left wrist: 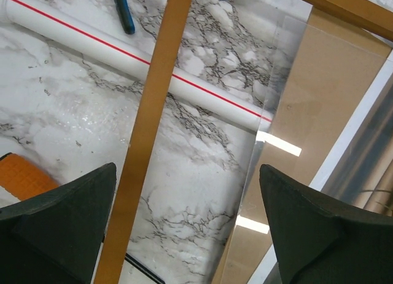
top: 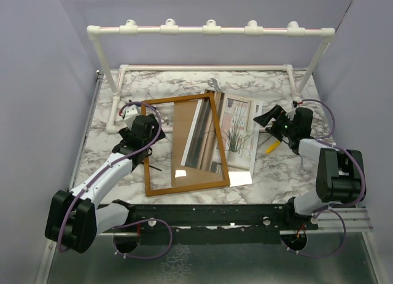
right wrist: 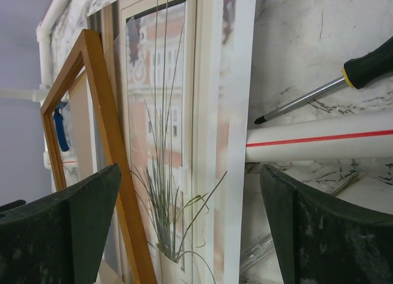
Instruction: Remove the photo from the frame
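Jaws on both arms stand wide with nothing between them: the left gripper (left wrist: 187,170) hangs over the left bar of the frame (top: 178,99), and the right gripper (right wrist: 190,167) faces the photo (top: 239,136) from its right side. Frame lies flat and skewed mid-table; photo lies partly right of it, a large left part running under the frame's right bar into the opening. Finishing well, I judge, means pinching the photo's bare right margin and drawing it flat and rightward, not upward, so the paper does not crease, while the left arm steadies the frame, whose glass looks slippery. A screwdriver (top: 273,147) near the right gripper is worth avoiding. The table (top: 276,173) is marble-patterned, hard and glossy; beyond stands a white pipe rack (top: 209,29), with lilac walls (top: 37,63) around
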Action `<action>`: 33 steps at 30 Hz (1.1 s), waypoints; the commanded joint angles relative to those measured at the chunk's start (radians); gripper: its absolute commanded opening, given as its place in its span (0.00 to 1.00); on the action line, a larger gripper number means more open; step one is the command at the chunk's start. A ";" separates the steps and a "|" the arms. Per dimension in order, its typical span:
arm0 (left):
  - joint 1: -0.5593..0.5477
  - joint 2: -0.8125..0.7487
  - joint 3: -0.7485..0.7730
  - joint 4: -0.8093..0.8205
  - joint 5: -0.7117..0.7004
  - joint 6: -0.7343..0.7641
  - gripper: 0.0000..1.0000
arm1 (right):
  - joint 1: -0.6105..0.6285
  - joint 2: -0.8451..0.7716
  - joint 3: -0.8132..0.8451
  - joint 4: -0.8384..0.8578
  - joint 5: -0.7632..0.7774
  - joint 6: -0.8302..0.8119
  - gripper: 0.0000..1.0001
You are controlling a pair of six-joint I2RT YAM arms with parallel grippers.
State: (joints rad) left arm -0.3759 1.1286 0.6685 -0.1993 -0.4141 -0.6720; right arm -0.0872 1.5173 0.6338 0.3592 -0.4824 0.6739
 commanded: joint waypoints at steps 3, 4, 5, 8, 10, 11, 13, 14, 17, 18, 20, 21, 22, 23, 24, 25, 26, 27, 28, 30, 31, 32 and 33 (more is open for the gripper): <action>0.034 0.013 -0.042 0.038 -0.038 -0.020 0.99 | -0.003 0.037 -0.022 0.054 -0.046 -0.011 0.95; 0.036 0.016 -0.045 0.042 -0.031 -0.021 0.99 | -0.003 0.050 -0.023 0.064 -0.052 -0.007 0.93; 0.037 0.019 -0.050 0.049 -0.026 -0.021 0.99 | -0.003 0.061 -0.027 0.082 -0.065 0.000 0.92; 0.040 0.011 -0.075 0.086 0.002 -0.022 0.99 | -0.003 0.097 -0.033 0.129 -0.105 0.016 0.89; 0.041 0.005 -0.085 0.102 0.008 -0.022 0.99 | -0.003 0.122 -0.031 0.144 -0.121 0.027 0.87; 0.041 0.004 -0.084 0.100 0.009 -0.021 0.99 | -0.003 0.132 -0.032 0.150 -0.127 0.032 0.86; 0.042 0.002 -0.087 0.099 0.008 -0.017 0.99 | -0.003 0.143 -0.035 0.160 -0.133 0.037 0.85; 0.044 0.000 -0.089 0.099 0.008 -0.017 0.99 | -0.003 0.147 -0.037 0.165 -0.136 0.039 0.84; 0.047 -0.006 -0.093 0.099 0.010 -0.019 0.99 | -0.003 0.179 -0.019 0.166 -0.164 0.040 0.81; 0.048 -0.006 -0.092 0.100 0.014 -0.020 0.99 | -0.003 0.194 -0.007 0.157 -0.182 0.041 0.80; 0.048 -0.007 -0.090 0.098 0.020 -0.023 0.99 | -0.003 0.218 0.001 0.170 -0.212 0.054 0.79; 0.049 -0.007 -0.089 0.099 0.025 -0.022 0.99 | -0.003 0.226 -0.002 0.186 -0.221 0.065 0.79; 0.049 -0.007 -0.088 0.099 0.027 -0.021 0.99 | -0.003 0.233 -0.005 0.205 -0.233 0.077 0.79; 0.049 -0.010 -0.088 0.099 0.028 -0.021 0.99 | -0.002 0.242 -0.006 0.221 -0.247 0.086 0.78; 0.049 -0.013 -0.087 0.098 0.030 -0.021 0.99 | -0.003 0.250 -0.006 0.234 -0.259 0.095 0.77; 0.049 -0.016 -0.089 0.098 0.029 -0.020 0.99 | -0.003 0.258 -0.004 0.246 -0.274 0.103 0.76; 0.050 -0.020 -0.089 0.099 0.029 -0.020 0.99 | -0.002 0.264 -0.003 0.260 -0.288 0.112 0.74; 0.051 -0.022 -0.090 0.098 0.030 -0.020 0.99 | -0.003 0.268 -0.003 0.271 -0.297 0.118 0.73; 0.050 -0.023 -0.091 0.099 0.033 -0.019 0.99 | -0.003 0.271 -0.002 0.277 -0.306 0.121 0.69; 0.052 -0.019 -0.088 0.099 0.040 -0.017 0.99 | -0.002 0.281 0.002 0.290 -0.329 0.130 0.64; 0.051 -0.017 -0.087 0.099 0.045 -0.017 0.99 | -0.001 0.287 0.005 0.301 -0.343 0.134 0.60; 0.052 -0.013 -0.086 0.099 0.049 -0.018 0.99 | -0.002 0.293 0.005 0.311 -0.356 0.142 0.55; 0.052 -0.013 -0.086 0.099 0.052 -0.020 0.99 | -0.001 0.295 0.002 0.323 -0.362 0.148 0.51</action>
State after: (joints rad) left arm -0.3328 1.1259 0.5865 -0.1131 -0.3985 -0.6910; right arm -0.0872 1.7866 0.6189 0.6067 -0.7635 0.7891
